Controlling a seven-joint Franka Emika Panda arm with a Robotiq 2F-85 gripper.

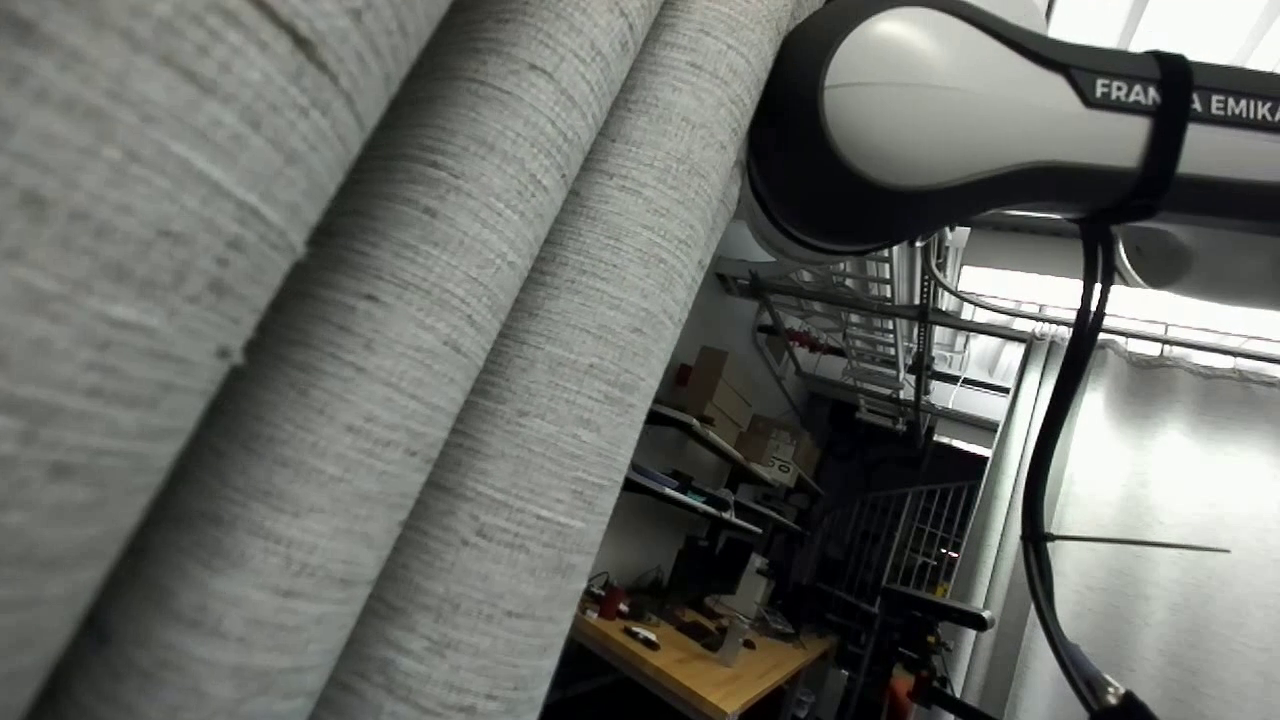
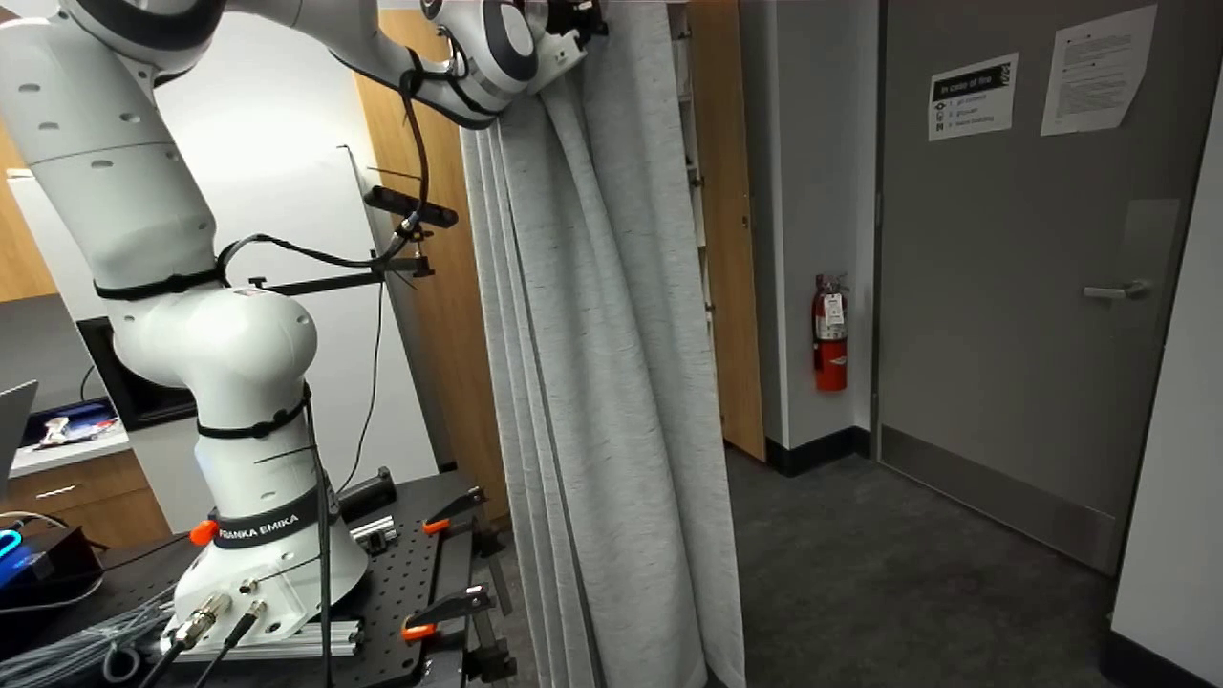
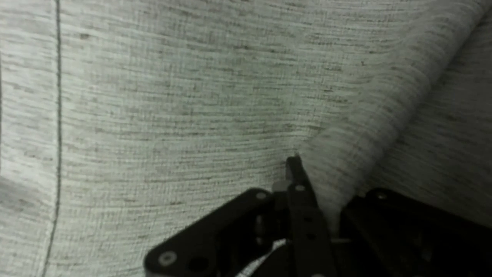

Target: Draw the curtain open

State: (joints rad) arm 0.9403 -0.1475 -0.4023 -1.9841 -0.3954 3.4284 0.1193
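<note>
The curtain (image 2: 621, 382) is a large light-grey woven drape hanging in deep folds, bunched beside the arm in an exterior view. In an exterior view, the curtain (image 1: 460, 330) fills the left half in broad slanted pleats. In the wrist view, the curtain (image 3: 173, 96) fills the picture. My gripper (image 3: 321, 192) has a fold of it pinched between its dark fingers, with the fold running up to the right. The right fingertip is hidden by the fabric. The gripper (image 2: 578, 19) is high at the top edge of an exterior view, against the curtain's upper part.
A camera on a bracket (image 2: 411, 205) stands between arm and curtain. Clamps (image 2: 449, 612) stick out from the black base table (image 2: 392, 592). A wooden cabinet (image 2: 731, 287), a fire extinguisher (image 2: 829, 334) and a grey door (image 2: 1013, 334) are beyond. A desk (image 1: 740, 680) shows past the curtain.
</note>
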